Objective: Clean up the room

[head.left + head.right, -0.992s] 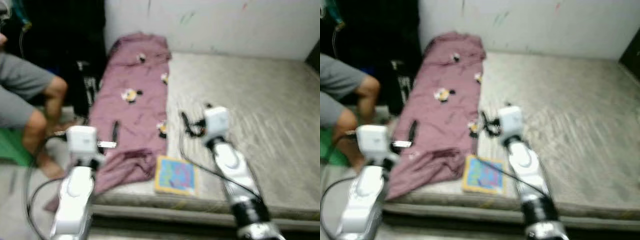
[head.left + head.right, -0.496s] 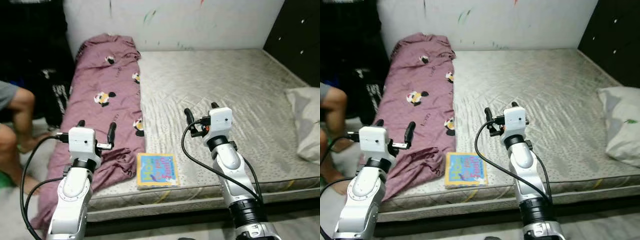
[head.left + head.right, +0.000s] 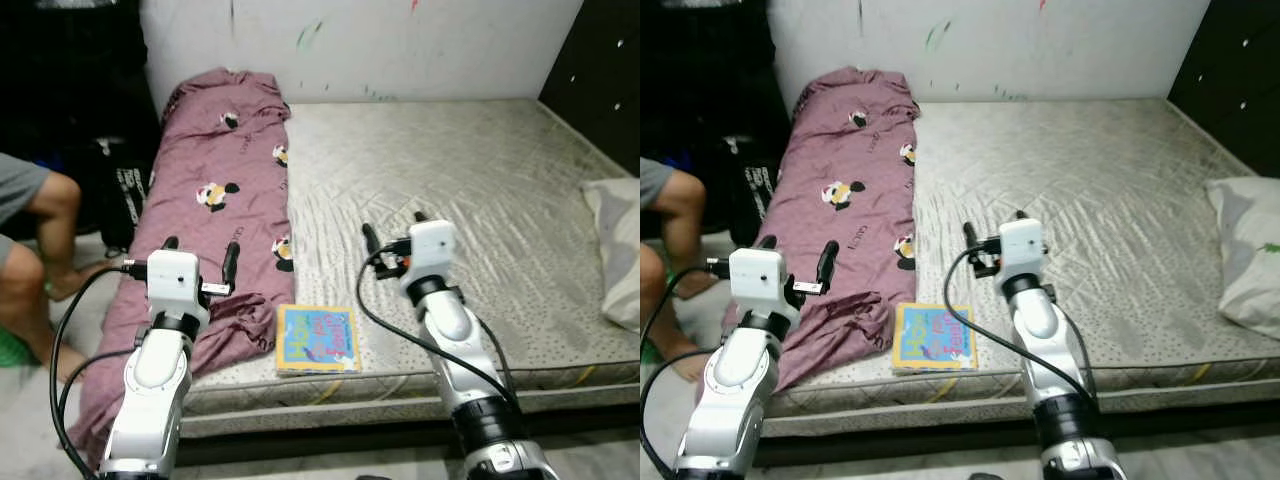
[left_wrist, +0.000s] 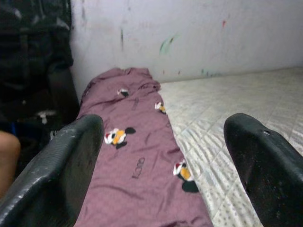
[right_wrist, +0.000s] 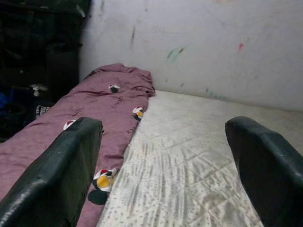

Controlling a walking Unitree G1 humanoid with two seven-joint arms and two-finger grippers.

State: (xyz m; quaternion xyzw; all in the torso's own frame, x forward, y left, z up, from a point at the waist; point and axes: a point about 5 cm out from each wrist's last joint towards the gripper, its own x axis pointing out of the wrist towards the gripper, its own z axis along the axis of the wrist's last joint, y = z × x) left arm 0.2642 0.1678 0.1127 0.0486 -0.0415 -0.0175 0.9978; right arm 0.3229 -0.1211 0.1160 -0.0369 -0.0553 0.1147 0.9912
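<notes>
Both my grippers are raised over the near edge of the mattress (image 3: 480, 170), fingers spread wide and holding nothing. My left gripper (image 3: 198, 258) hovers above the purple blanket (image 3: 225, 190), which runs along the mattress's left side to the far wall. My right gripper (image 3: 392, 233) hangs over bare mattress. Between them, at the near edge, lies a colourful book (image 3: 317, 338). A pillow (image 3: 618, 240) sits far right; a person's leg (image 3: 40, 235) shows at left.
</notes>
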